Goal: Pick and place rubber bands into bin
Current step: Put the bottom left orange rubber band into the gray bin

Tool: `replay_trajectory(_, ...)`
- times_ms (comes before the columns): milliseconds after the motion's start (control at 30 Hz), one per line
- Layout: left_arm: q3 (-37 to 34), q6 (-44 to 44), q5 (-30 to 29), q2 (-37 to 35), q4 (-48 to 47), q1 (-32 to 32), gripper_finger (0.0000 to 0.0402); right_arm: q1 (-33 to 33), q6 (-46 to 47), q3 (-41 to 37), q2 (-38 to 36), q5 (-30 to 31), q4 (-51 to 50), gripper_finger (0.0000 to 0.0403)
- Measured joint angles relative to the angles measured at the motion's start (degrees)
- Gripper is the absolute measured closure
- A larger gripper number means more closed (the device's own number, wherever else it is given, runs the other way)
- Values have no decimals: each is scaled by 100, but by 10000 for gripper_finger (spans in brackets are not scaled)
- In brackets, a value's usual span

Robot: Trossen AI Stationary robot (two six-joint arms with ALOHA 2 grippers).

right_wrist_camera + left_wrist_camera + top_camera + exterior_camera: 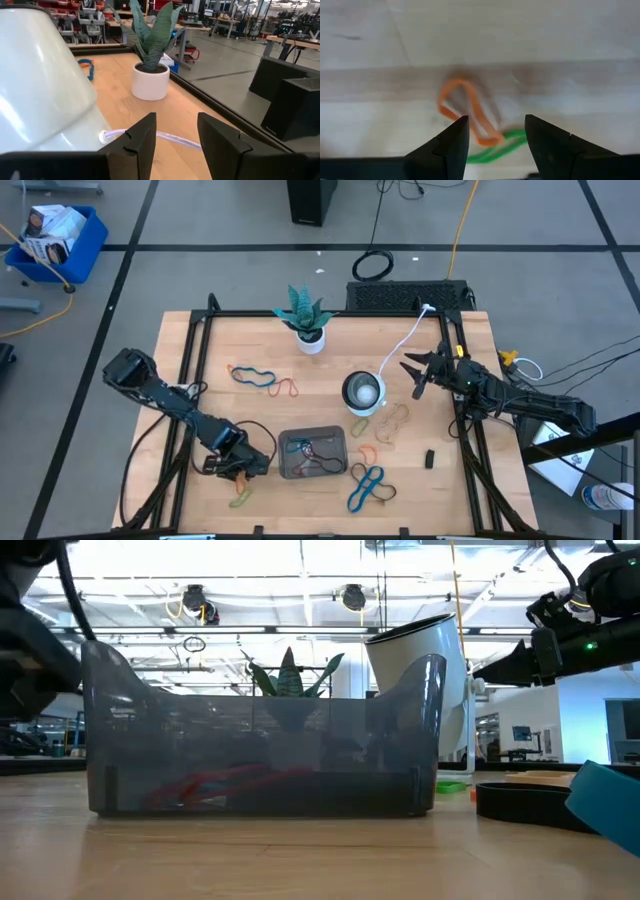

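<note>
From above, the small dark grey rectangular bin (pixel 313 453) sits near the front middle of the light wooden table (pixel 190 360), with a few thin red and green rubber bands (pixel 318 452) inside, too small to count. The left gripper (pixel 243 464) hangs low just beside the bin's left wall, over an orange band and a green band (pixel 240 500) near the table's front edge. More loops lie scattered: blue ones (pixel 367 486) to the right of the bin, blue and orange ones behind it, tan ones beside the round white bowl (pixel 362 391). The right gripper (pixel 418 372) waits near the white cable (pixel 400 345), with bare wood around it.

At table height, the bin's translucent wall (pixel 260 755) fills the middle; red loops (pixel 235 780) blur behind it.

The left wrist camera alone shows the jaws released, straddling the orange loop (pixel 467 117) crossing the green one (pixel 497 150).

The right wrist camera shows parted, empty jaws facing the potted green plant (pixel 150 60); the bowl is cut off.
</note>
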Motion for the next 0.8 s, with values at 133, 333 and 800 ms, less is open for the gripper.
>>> replay_trajectory(133,-130,-106,30,0,24,-49,204,-2,0,0,2,-14,3,261)
replay_trajectory(333,-178,-127,-46,-9,150,-26,204,0,0,0,2,-14,6,261)
replay_trajectory(800,-189,31,-306,-4,636,-16,204,-1,-14,0,2,-14,7,261)
